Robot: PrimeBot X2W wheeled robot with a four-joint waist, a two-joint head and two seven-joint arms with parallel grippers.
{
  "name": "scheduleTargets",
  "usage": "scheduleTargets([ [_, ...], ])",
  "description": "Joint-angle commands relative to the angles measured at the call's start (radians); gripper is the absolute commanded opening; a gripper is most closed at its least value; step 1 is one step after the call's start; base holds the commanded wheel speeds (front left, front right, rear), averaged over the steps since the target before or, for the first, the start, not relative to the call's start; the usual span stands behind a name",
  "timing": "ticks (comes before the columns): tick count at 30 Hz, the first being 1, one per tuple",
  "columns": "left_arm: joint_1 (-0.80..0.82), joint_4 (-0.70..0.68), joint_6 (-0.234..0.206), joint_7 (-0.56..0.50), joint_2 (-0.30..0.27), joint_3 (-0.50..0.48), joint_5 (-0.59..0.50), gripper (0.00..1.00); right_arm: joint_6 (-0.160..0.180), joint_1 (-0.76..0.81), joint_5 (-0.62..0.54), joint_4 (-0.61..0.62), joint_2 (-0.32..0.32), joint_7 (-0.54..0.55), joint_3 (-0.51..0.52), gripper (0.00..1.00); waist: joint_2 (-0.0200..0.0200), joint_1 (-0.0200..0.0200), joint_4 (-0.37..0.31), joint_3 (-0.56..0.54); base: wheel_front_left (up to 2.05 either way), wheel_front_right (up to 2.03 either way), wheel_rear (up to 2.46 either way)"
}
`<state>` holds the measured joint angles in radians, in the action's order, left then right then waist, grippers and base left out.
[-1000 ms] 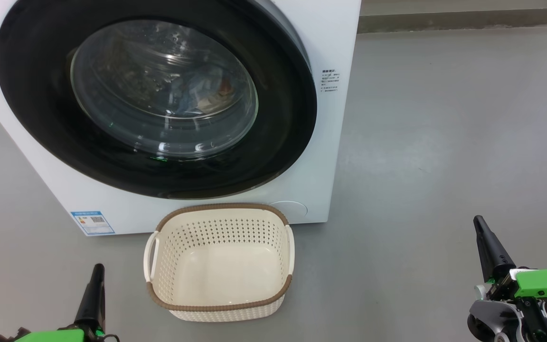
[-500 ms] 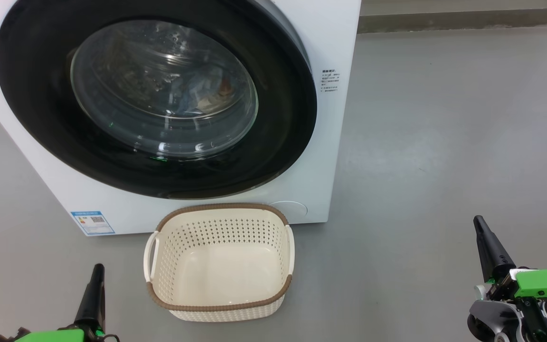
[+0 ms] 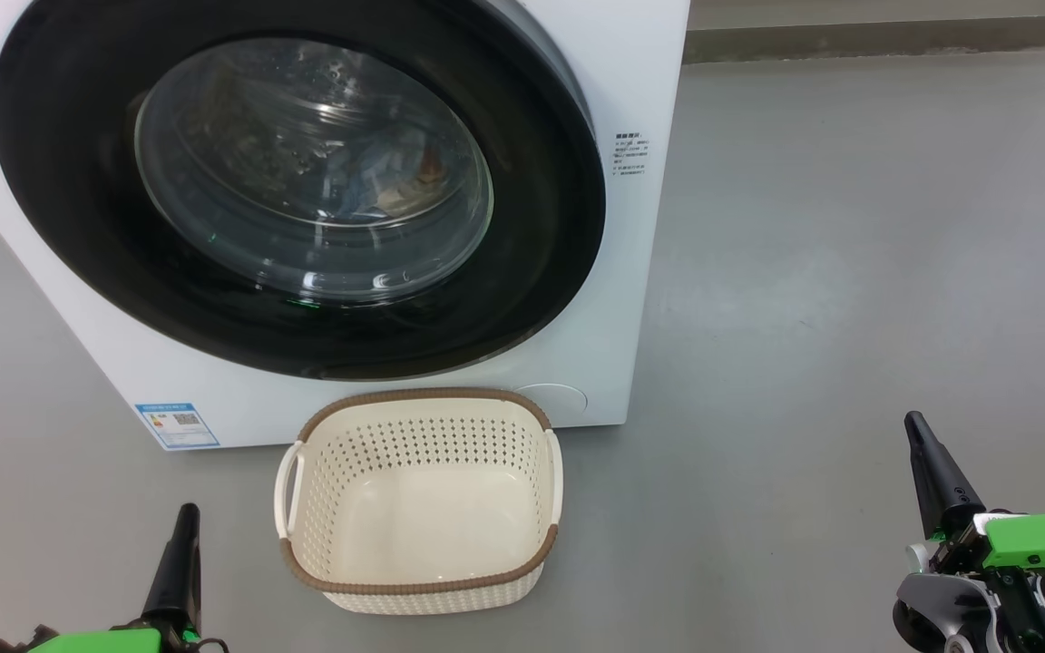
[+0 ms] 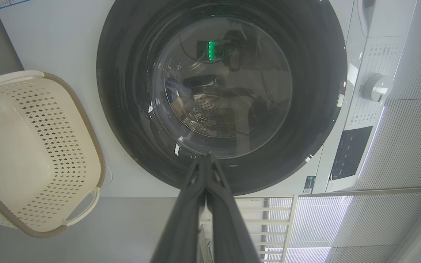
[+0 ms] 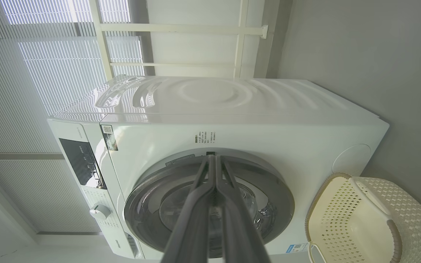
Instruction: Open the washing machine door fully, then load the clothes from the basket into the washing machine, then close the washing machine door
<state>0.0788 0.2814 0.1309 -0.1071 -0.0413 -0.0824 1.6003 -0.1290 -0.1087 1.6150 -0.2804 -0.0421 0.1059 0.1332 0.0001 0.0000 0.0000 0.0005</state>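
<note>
The washing machine stands on the floor with its door lying closed against the front. Through the glass porthole, the clothes show as light-blue and orange fabric inside the drum. In front of the machine the cream basket is empty. My left gripper is shut at the lower left, left of the basket, holding nothing. My right gripper is shut at the lower right, well away from the basket. In the left wrist view the shut gripper points at the door.
Grey floor stretches right of the machine to a wall base. A blue label sticker and a round white cap mark the machine's lower front. A control knob and window blinds lie above and behind it.
</note>
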Motion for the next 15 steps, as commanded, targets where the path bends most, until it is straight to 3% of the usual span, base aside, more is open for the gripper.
scheduleTargets([
  [1, 0.036, -0.031, 0.000, -0.007, -0.009, -0.033, 0.007, 0.00, -0.002, -0.006, -0.007, 0.030, -0.009, 0.008, -0.018, 0.00, -0.0001, 0.0000, 0.000, 0.000, 0.00, 0.00, 0.00],
  [15, 0.036, -0.031, 0.000, -0.007, -0.009, -0.033, 0.007, 0.00, -0.002, -0.006, -0.007, 0.030, -0.009, 0.008, -0.018, 0.00, -0.0001, 0.0000, 0.000, 0.000, 0.00, 0.00, 0.00],
])
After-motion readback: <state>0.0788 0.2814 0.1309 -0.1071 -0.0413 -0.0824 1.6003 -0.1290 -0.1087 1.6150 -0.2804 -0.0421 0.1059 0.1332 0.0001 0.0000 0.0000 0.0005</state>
